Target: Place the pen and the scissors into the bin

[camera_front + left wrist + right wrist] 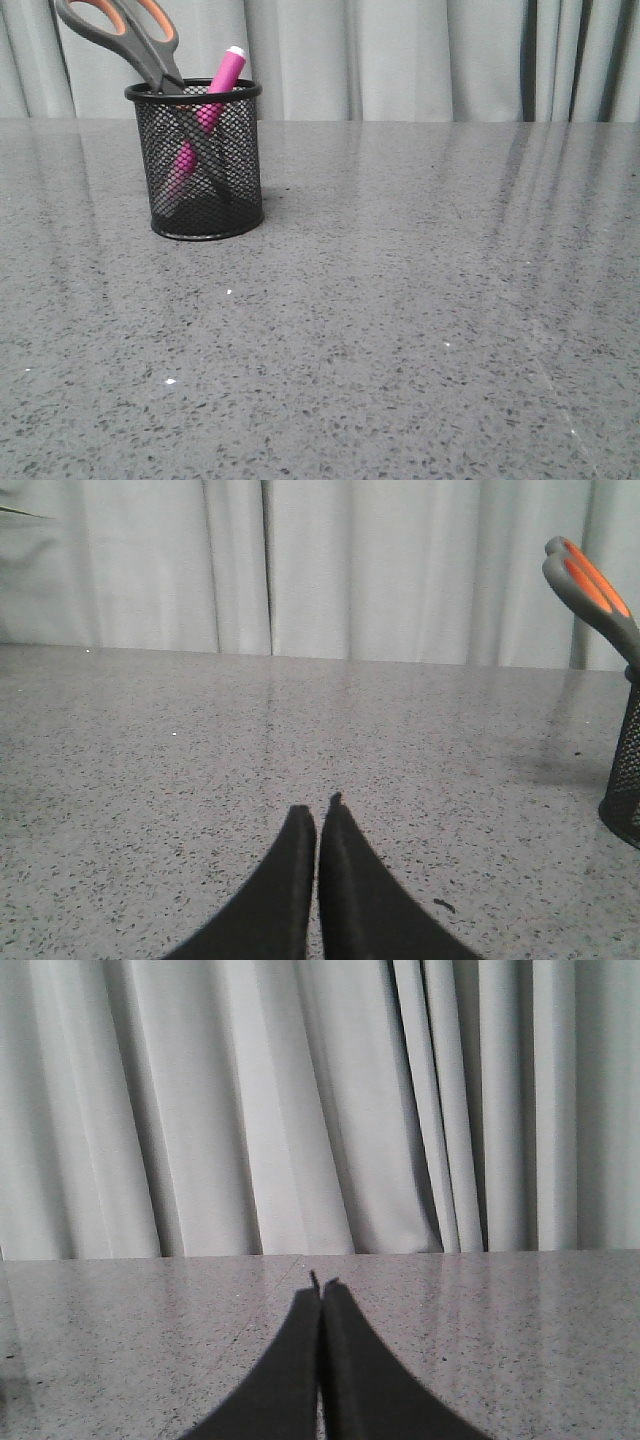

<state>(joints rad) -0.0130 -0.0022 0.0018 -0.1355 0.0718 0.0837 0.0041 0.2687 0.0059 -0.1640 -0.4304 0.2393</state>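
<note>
Both pincers are clenched with nothing between them: the left gripper (318, 815) and right gripper (320, 1295) hover low over the grey table (420, 330). At the far left, the bin (200, 165) holds the scissors (130, 35) and the pen (222, 85), crossed and leaning.

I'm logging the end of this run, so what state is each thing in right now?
pen: standing tilted inside the bin, white tip up
scissors: blades down in the bin, handles sticking out, closed
bin: upright on the table, holding both items
left gripper: shut, empty, clear of the bin
right gripper: shut, empty
table: grey speckled, carries the bin
</note>
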